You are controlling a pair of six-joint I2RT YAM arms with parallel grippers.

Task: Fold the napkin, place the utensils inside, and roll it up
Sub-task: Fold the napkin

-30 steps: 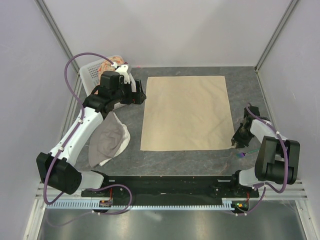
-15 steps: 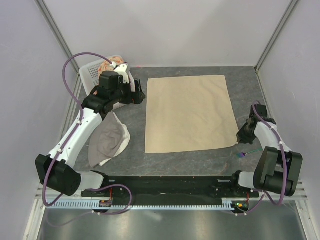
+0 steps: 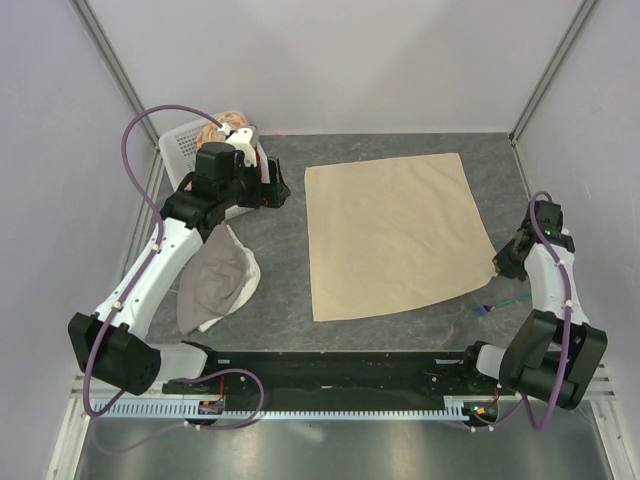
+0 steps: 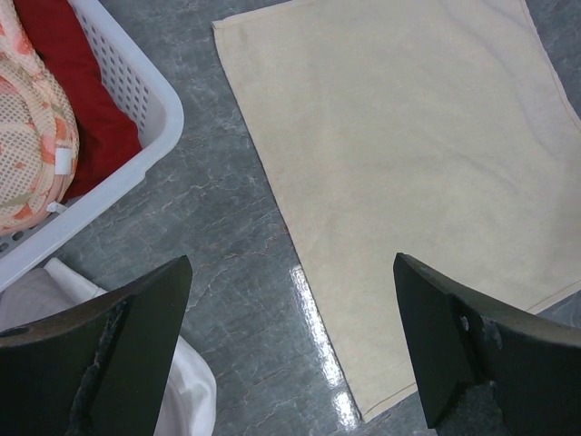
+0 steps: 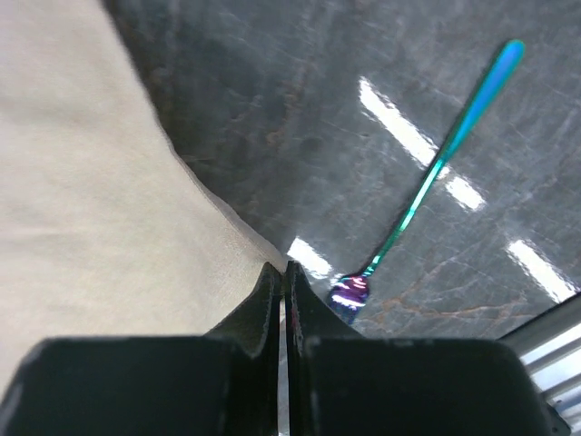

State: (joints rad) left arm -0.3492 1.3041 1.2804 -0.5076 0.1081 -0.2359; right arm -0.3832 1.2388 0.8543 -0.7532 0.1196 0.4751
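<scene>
Napkin (image 3: 395, 235): one, beige, lying flat and slightly skewed on the table (image 3: 285, 300), not yet folded.

Spoon (image 5: 427, 177): one, lying on bare table just off the napkin's near-right corner, not touching the cloth. Its long axis is running slantwise, purplish bowl pointing toward the corner and teal handle trailing away toward the table's right edge.

Right gripper (image 5: 281, 271): jaws pressed together, pinching the napkin's near-right corner. The spoon is lying just beside it, so this is the nearer arm for the pickup.

Left gripper (image 4: 289, 268): jaws spread wide, holding nothing, hovering beside the napkin's far-left corner, well apart from the spoon.

Others: one white basket (image 3: 175, 150) holding an orange patterned cloth and a red one; one grey-and-white cloth (image 3: 215, 285) lying left of the napkin.
</scene>
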